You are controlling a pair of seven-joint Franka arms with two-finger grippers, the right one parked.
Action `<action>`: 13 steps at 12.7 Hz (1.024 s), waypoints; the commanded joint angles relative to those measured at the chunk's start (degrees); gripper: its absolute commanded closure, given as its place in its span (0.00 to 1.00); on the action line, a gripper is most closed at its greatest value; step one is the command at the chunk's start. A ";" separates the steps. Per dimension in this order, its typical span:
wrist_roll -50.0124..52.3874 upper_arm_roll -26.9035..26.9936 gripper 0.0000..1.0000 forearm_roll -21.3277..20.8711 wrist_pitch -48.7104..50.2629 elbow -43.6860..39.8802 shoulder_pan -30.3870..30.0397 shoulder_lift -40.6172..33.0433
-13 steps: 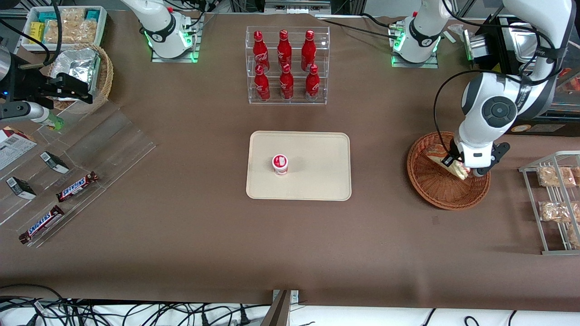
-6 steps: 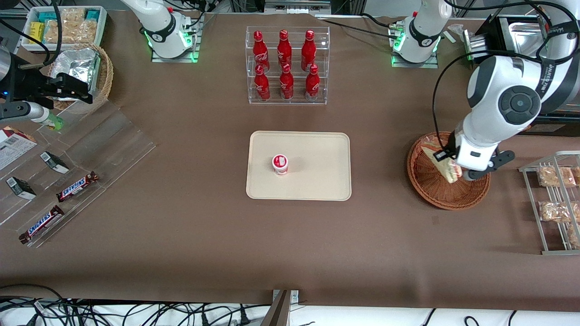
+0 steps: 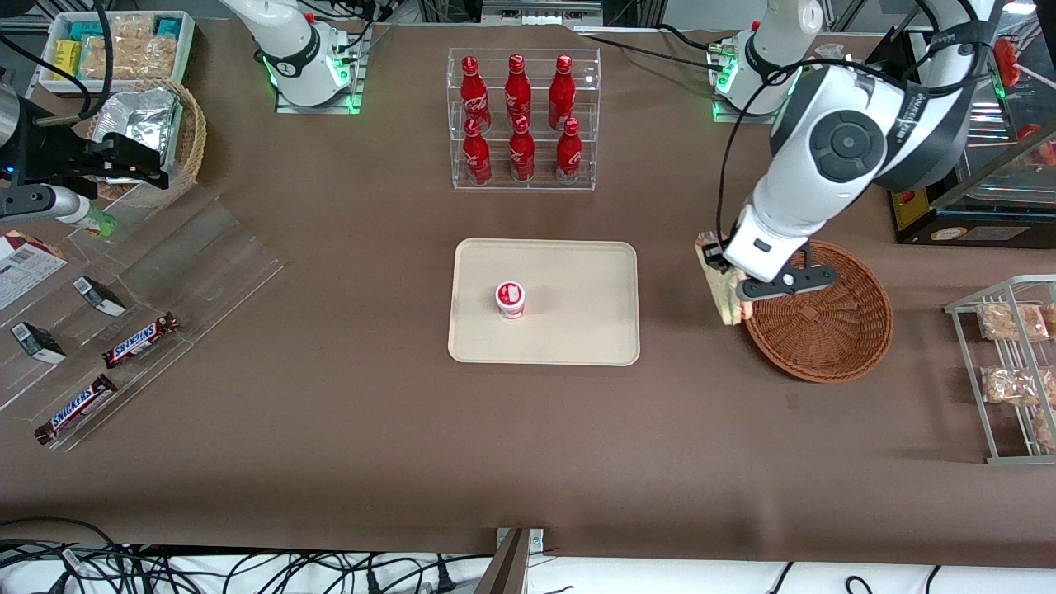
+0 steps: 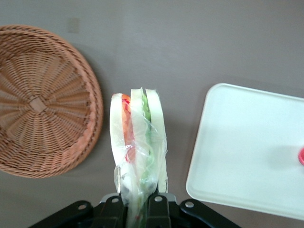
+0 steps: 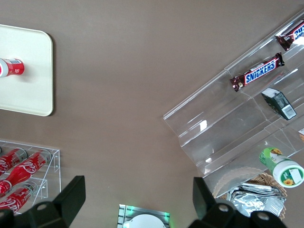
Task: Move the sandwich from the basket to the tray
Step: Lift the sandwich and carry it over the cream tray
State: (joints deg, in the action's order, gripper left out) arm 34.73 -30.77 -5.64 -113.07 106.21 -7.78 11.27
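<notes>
Hand (image 3: pixel 737 290) gripping sandwich (image 4: pixel 138 142) between basket (image 4: pixel 42 99) and tray (image 4: pixel 251 152).

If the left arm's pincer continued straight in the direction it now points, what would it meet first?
It points downward. The pincer, shut on the clear-wrapped triangular sandwich, hangs over bare brown table between the reddish-brown wicker basket and cream rectangular tray; likely the sandwich would touch the table first.

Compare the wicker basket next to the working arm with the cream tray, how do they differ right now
The basket is round, reddish-brown woven wicker with raised sides; the tray is a flat, smooth, cream rectangle with rounded corners and a low rim. The basket holds nothing, while the tray carries a small red-and-white cup. Both rest on the brown table. The gripper, shut on the sandwich, hangs above the table between them, at the basket's rim.
</notes>
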 commanded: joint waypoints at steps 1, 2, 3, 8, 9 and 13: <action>-2.73 -3.84 1.00 1.16 1.27 -3.71 -0.30 2.34; -3.43 -5.43 1.00 1.16 1.27 -5.47 -0.30 3.31; -4.31 -7.01 1.00 0.81 1.27 -6.61 0.22 4.36; -4.67 -6.94 1.00 0.28 -4.00 -9.00 6.81 9.64; -4.67 -6.85 1.00 -0.33 -4.53 -8.82 6.81 10.60; 4.35 -6.85 1.00 -10.14 -9.45 -8.47 9.09 17.98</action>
State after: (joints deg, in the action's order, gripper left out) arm 34.18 -37.72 -10.87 -121.09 99.33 -0.66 25.19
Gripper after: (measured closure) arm 0.846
